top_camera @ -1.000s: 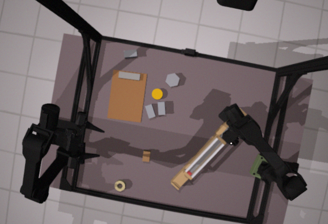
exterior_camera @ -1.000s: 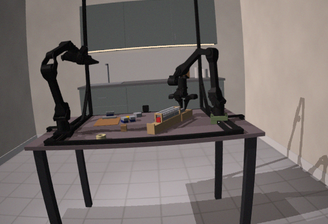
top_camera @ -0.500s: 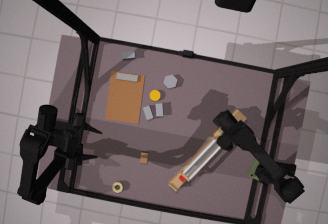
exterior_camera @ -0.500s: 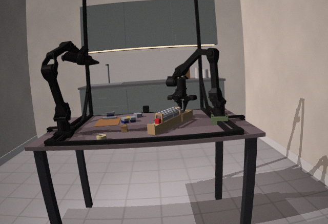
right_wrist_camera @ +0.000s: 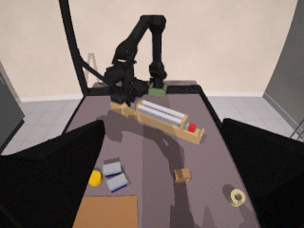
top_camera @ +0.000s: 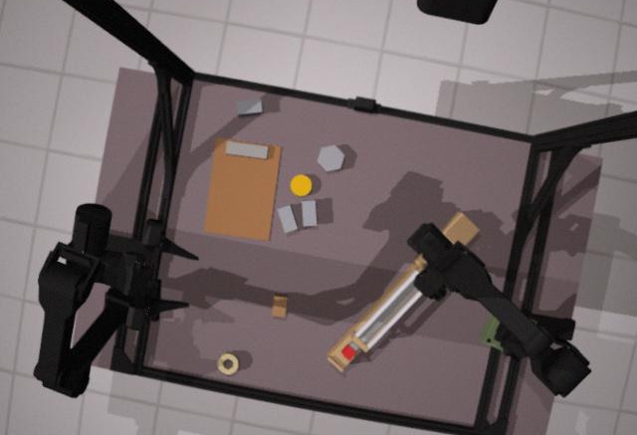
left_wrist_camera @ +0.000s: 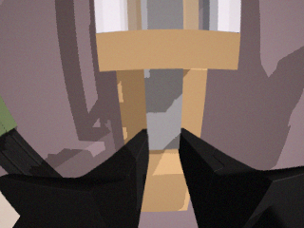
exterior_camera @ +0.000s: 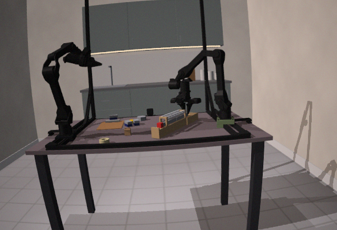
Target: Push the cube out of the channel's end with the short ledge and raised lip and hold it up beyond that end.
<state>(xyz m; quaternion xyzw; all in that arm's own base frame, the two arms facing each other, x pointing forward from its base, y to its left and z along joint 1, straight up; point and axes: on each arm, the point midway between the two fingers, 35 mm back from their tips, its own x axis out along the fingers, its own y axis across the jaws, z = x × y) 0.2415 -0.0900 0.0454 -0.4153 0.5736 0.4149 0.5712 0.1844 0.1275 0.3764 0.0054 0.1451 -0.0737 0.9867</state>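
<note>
The red cube (top_camera: 349, 351) (exterior_camera: 159, 125) (right_wrist_camera: 192, 127) sits on the short ledge, between the end arch of the wooden channel (exterior_camera: 171, 126) (left_wrist_camera: 168, 49) (right_wrist_camera: 166, 129) and the raised lip (exterior_camera: 155, 132). A grey bar (left_wrist_camera: 163, 90) lies lengthwise in the channel; its front end shows right behind the cube. My left gripper (exterior_camera: 186, 112) (left_wrist_camera: 162, 134) is shut on the grey bar's rear part, over the opposite end section, outside the covered stretch. My right gripper (top_camera: 193, 282) (right_wrist_camera: 164, 125) is open and empty, high up, far from the cube. The left fingertips are hidden in the top view.
A small brown block (top_camera: 279, 306) (right_wrist_camera: 182, 175) and a pale ring (top_camera: 226, 366) (right_wrist_camera: 237, 198) lie between the right arm and the ledge. An orange board (top_camera: 239, 198), a yellow disc (top_camera: 301, 184) and several grey pieces lie farther back. A green bracket (exterior_camera: 225, 121) stands by the left arm's base.
</note>
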